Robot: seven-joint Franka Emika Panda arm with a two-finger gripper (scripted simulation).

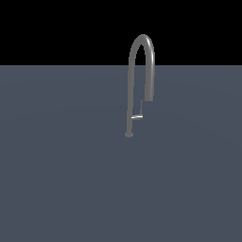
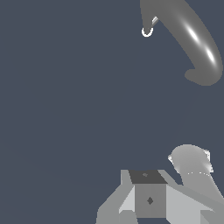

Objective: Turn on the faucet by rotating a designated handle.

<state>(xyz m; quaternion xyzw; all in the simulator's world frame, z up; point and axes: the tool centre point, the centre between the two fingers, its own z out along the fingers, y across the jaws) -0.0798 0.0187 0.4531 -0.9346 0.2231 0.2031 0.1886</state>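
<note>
Nearest the wrist camera sit blocky grey parts of the robot's own hand, a dark square plate among pale angled faces, with a rounded pale cylinder beside them; the fingertips of the pincer [image 2: 148, 199] cannot be made out, so whether it stands wide or narrow I cannot tell. Beyond those parts, in the same view, the flat slate-grey worktop [image 2: 65, 109] fills most of the picture, and the faucet [image 2: 192, 39] shows as a thick, glossy, curved grey pipe seen from above, well apart from the hand. Close against that pipe is a small bright ring with a short shiny stub, which looks like the handle [image 2: 148, 30], though it is too small to be sure of its pose. In the exterior view, reading from the exterior view's left, the worktop [image 1: 56, 165] stretches bare up to a black background; right of the middle the faucet [image 1: 130, 85] stands upright on a small round base flange, rises as a thin pipe, arches over and comes down to an open spout end on the exterior view's right. Low on the riser, the handle [image 1: 137, 116] juts out as a short silver bar toward the exterior view's right, with a slim upright piece above it. No arm appears in this view. Judged from this, the task is barely begun: the handle looks untouched, and the whole approach, contact and rotation are left to do.
</note>
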